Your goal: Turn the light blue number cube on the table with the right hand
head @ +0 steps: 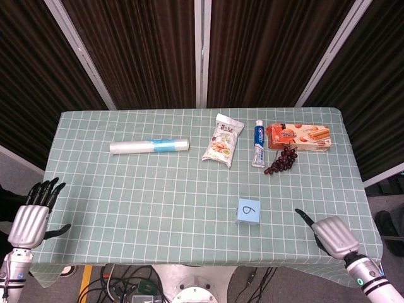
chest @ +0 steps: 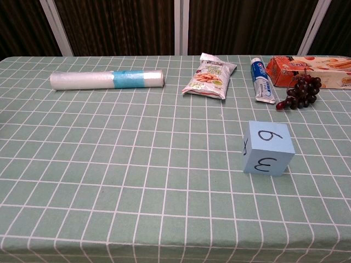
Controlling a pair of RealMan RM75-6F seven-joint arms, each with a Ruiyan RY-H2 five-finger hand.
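The light blue number cube [head: 249, 211] stands on the green checked tablecloth [head: 158, 202] toward the front right. Its top face shows a 6, and in the chest view the cube [chest: 267, 148] shows a 3 on its front face. My right hand [head: 331, 235] hovers over the front right corner of the table, to the right of the cube and apart from it, thumb stretched toward the cube, holding nothing. My left hand [head: 31, 218] hangs off the table's front left edge with fingers spread and empty. Neither hand shows in the chest view.
Along the back of the table lie a plastic bag roll [head: 149, 146], a snack bag [head: 223, 140], a toothpaste tube [head: 258, 144], an orange biscuit box [head: 298, 136] and a bunch of dark grapes [head: 282, 160]. Dark curtains hang behind the table.
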